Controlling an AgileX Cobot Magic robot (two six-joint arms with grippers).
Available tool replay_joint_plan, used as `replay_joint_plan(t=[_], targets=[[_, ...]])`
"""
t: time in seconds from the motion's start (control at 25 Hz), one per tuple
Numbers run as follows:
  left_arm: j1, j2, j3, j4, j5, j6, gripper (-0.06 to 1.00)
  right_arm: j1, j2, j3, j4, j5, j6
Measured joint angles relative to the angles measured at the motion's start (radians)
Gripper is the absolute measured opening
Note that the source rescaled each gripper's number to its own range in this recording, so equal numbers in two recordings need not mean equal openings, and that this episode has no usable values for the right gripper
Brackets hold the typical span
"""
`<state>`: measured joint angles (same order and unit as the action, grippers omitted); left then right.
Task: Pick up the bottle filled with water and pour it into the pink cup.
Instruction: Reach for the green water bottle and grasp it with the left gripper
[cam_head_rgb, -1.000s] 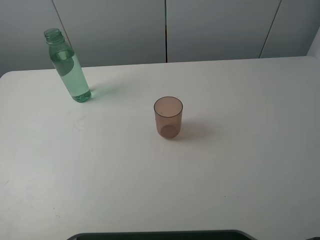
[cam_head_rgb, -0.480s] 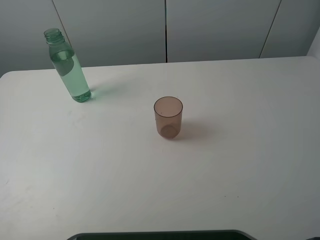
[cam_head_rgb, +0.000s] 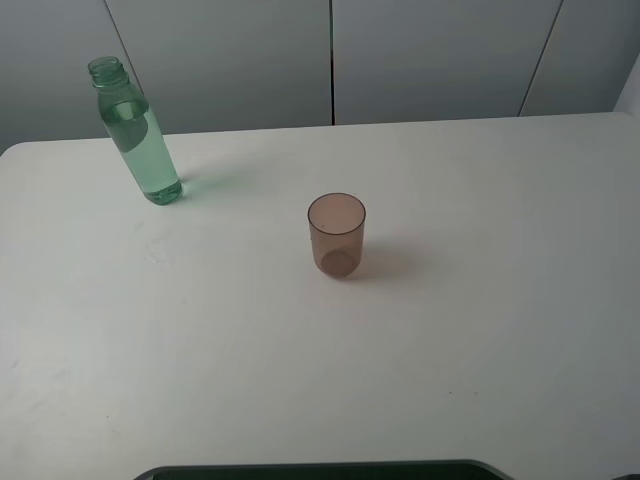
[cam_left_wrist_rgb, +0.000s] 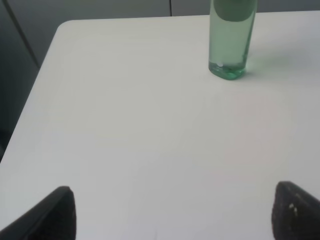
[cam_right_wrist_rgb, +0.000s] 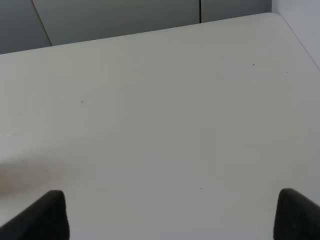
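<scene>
The green-tinted bottle (cam_head_rgb: 138, 135) stands upright with no cap at the table's far left, water filling most of it. Its lower part also shows in the left wrist view (cam_left_wrist_rgb: 231, 40). The pink cup (cam_head_rgb: 337, 235) stands upright and empty near the table's middle. Neither gripper shows in the exterior high view. My left gripper (cam_left_wrist_rgb: 175, 212) is open and empty, well short of the bottle. My right gripper (cam_right_wrist_rgb: 172, 215) is open and empty over bare table. The cup is out of both wrist views.
The white table (cam_head_rgb: 480, 300) ends at a grey panelled wall (cam_head_rgb: 430, 55) behind. Its left edge shows in the left wrist view (cam_left_wrist_rgb: 40, 85), its right corner in the right wrist view (cam_right_wrist_rgb: 295, 35). A dark strip (cam_head_rgb: 320, 470) lies along the near edge.
</scene>
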<state>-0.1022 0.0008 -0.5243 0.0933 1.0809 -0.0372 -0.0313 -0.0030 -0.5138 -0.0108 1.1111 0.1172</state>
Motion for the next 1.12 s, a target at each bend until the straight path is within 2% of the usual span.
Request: replay_joint_plan(t=[0.2,0.32,0.6,0.84,1.12], targets=[[0.0,0.0,-0.032,0.006,-0.043,-0.004,1.0,0.0,0.0,0.0,0.0,0.0,0.0],[0.0,-0.001,-0.036,-0.03,-0.136,-0.004,1.0,0.0,0.0,0.0,0.0,0.0,0.0],[0.0,0.138,-0.04,-0.113,-0.469,-0.004,1.0,0.0,0.0,0.0,0.0,0.0,0.0],[0.0,0.368,-0.043,-0.121,-0.735,0.029,1.0,0.0,0.0,0.0,0.0,0.0,0.0],[0.0,0.619,-0.043,-0.121,-1.126,0.037,1.0,0.0,0.0,0.0,0.0,0.0,0.002]])
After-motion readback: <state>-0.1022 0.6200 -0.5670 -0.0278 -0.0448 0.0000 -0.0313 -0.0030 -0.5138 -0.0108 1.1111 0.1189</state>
